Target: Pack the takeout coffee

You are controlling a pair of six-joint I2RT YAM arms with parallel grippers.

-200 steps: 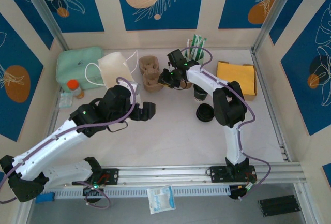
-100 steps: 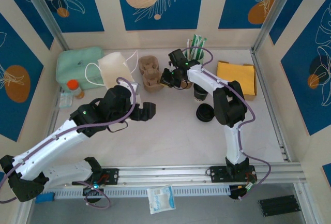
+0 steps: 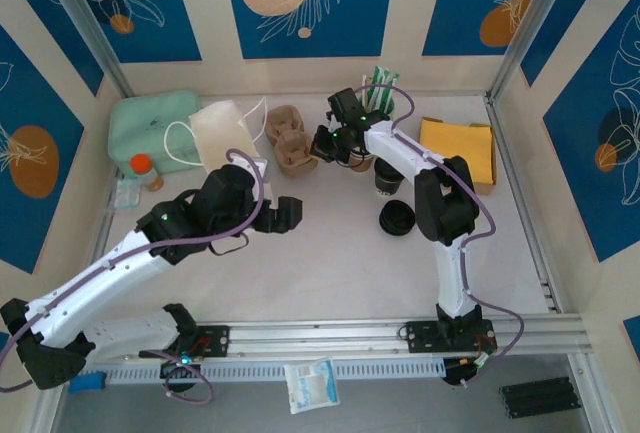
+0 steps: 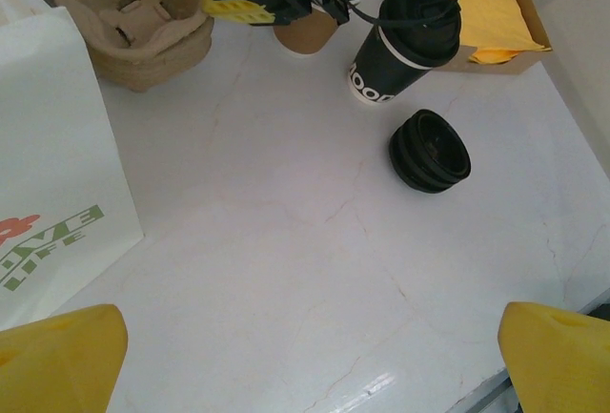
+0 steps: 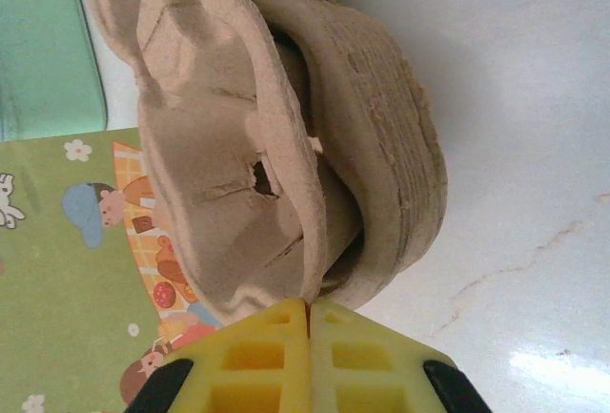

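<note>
Right gripper [image 5: 308,322] has pinched shut on the top cup carrier [image 5: 229,165] at its rim, edging slightly back; left gripper [image 4: 305,361] stays spread wide.

One paper bag [image 4: 48,146], one stack of pulp cup carriers [image 4: 133,22], one black lidded cup [image 4: 396,55], one brown-bottomed cup [image 4: 305,36], one pile of black lids [image 4: 430,151], one orange-capped bottle [image 3: 143,167].

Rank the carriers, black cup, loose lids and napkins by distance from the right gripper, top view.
1. carriers, at the right gripper's tips, left.
2. black cup, to its right.
3. loose lids, right, nearer the bases.
4. napkins, far right.
</note>
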